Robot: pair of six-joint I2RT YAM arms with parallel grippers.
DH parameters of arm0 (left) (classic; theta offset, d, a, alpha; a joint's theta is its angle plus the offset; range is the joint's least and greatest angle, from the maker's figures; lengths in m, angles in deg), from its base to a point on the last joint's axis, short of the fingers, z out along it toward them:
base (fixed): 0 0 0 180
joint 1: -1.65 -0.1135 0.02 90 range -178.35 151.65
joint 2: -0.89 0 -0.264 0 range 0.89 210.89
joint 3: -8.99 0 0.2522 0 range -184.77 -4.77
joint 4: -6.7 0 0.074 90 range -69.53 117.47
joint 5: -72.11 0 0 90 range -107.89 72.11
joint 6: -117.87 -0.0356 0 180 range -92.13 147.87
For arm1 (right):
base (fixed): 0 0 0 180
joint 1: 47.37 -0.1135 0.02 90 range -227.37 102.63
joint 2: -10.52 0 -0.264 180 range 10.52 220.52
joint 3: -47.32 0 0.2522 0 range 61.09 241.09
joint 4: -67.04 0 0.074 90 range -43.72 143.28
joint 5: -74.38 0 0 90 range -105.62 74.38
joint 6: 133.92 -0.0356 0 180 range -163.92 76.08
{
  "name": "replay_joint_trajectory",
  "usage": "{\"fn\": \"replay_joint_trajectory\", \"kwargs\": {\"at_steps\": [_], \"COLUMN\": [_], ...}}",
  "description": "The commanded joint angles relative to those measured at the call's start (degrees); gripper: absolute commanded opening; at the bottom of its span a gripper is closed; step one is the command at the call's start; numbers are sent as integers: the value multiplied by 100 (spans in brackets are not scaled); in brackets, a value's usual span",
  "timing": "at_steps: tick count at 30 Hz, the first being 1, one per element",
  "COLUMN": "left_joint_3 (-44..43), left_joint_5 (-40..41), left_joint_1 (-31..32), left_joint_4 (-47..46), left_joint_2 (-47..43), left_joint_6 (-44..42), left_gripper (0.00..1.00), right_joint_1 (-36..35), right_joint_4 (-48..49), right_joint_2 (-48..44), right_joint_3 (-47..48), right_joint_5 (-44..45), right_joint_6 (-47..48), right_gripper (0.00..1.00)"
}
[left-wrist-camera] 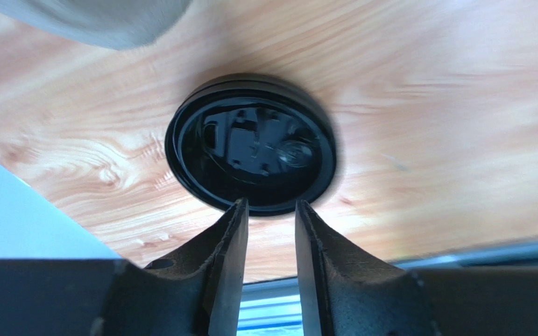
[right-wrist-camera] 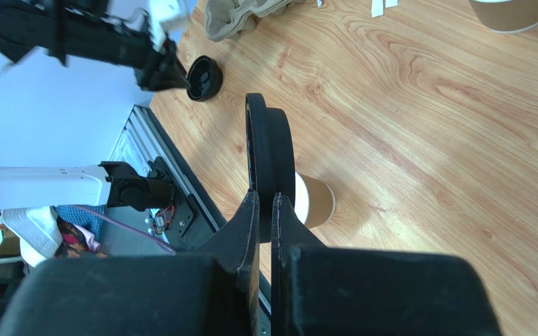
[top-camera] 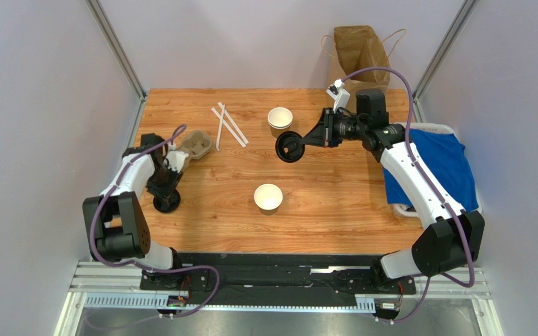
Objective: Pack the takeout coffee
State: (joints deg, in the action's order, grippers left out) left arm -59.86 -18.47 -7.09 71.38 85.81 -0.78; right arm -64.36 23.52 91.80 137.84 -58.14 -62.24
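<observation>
Top: my right gripper (top-camera: 304, 142) clamps held lid (top-camera: 289, 148) on edge above mid table (top-camera: 335, 203), between far cup (top-camera: 280, 117) and near cup (top-camera: 268, 197). Both cups open-topped. Bag (top-camera: 360, 47) at back right corner, behind my right arm. My left gripper (top-camera: 166, 192) over table lid (top-camera: 166, 204), close to left edge; carrier (top-camera: 196, 143) just beyond. Bare wood from near cup to right edge.

Left wrist: fingers (left-wrist-camera: 226, 252) narrowly parted, wood showing between, tips at table lid's (left-wrist-camera: 251, 143) near rim; contact unclear.

Right wrist: held lid (right-wrist-camera: 268, 154) pinched at rim, near cup (right-wrist-camera: 317, 203) behind it.
</observation>
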Motion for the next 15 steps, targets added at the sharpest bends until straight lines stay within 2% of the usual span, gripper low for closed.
{"fn": "replay_joint_trajectory", "kwargs": {"at_steps": [1,8,11,13,15], "left_joint_3": [-1011,-1741,-2189,-2462,-2655], "left_joint_5": [-1713,-2770,-3956,-4404,-4573], "left_joint_1": [-23,108,222,669,1195], "left_joint_4": [1024,1473,1334,801,404], "left_joint_2": [-1010,-1716,-1830,-1918,-1918], "left_joint_6": [148,368,779,1447,2139], "left_gripper": [44,50,57,64,66], "right_joint_1": [-129,-322,-427,-524,-682], "right_joint_4": [75,128,85,-292,-811], "right_joint_2": [-252,-349,-393,-393,-341], "right_joint_3": [-46,-187,-99,189,436], "right_joint_5": [-80,-554,-556,-363,111], "right_joint_6": [145,180,346,1039,1950], "right_gripper": [0,0,0,0,0]}}
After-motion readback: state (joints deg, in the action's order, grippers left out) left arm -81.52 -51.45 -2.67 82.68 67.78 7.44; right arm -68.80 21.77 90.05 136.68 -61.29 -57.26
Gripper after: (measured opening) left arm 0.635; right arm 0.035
